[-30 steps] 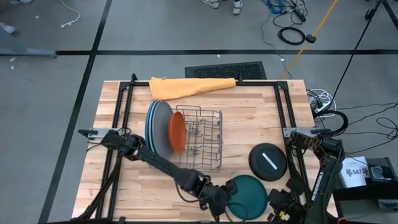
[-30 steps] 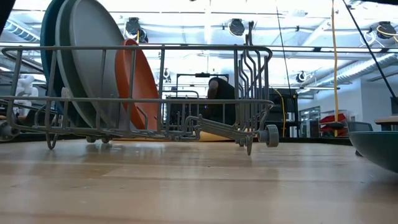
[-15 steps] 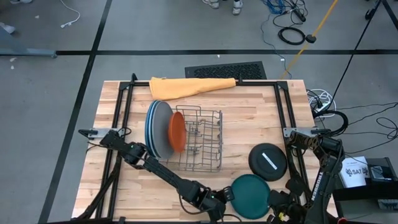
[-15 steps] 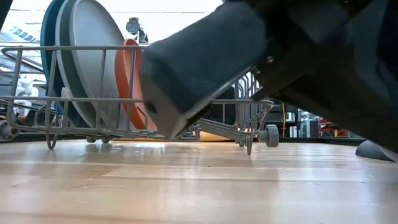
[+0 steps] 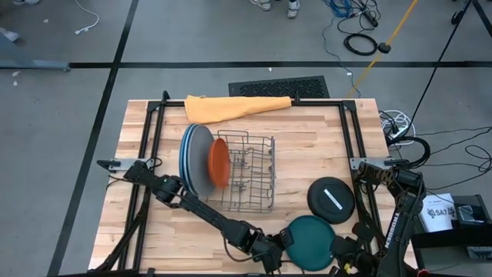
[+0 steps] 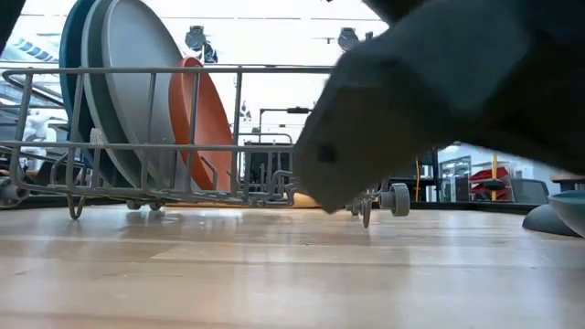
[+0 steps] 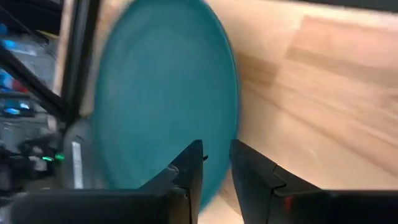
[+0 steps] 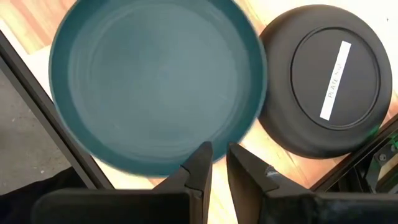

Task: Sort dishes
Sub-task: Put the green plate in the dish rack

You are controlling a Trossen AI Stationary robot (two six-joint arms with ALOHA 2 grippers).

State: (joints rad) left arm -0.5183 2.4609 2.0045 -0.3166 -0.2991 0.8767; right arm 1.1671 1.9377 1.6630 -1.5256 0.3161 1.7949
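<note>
The high view sits overhead, looking straight down on the whole light wooden plank table [image 5: 146, 231] and some floor around it. The low view is right at tabletop level, looking across at the grey wire dish rack [image 6: 192, 137] and the room behind, with a dark arm up close blocking much of it. Both wrist views hang close over the same round teal plate [image 7: 161, 106], which the high view shows too near the table's front edge.
</note>
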